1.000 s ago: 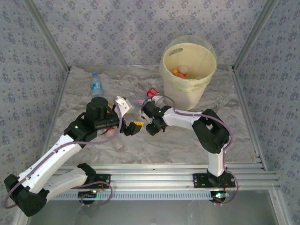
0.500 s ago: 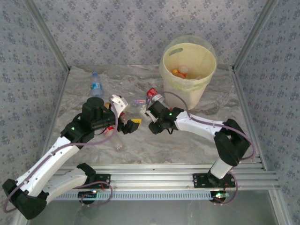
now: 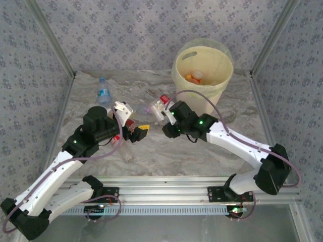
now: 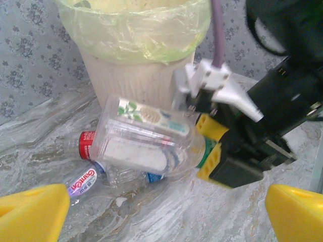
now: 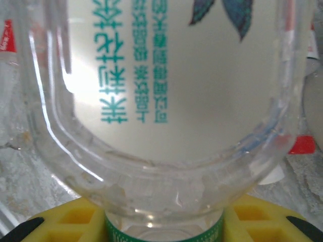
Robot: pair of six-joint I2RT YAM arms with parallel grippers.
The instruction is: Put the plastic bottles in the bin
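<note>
Left claw (image 3: 132, 122) spread wide, empty, over mid table. Right claw (image 4: 209, 148) pinched on neck of white-label bottle (image 4: 141, 138), base pointing left, long axis roughly level. Bin (image 3: 202, 103) just right and far of bottle. My right arm nearer: next, swing far-right, clear rim.

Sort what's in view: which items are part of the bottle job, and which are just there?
Job:
- green-capped bottle in the right gripper
- red-capped bottle lying beside it
- blue-label bottle, far left
- bin
- bottles already inside it

Just there:
- marbled table
- metal frame rail
- patterned walls
</note>
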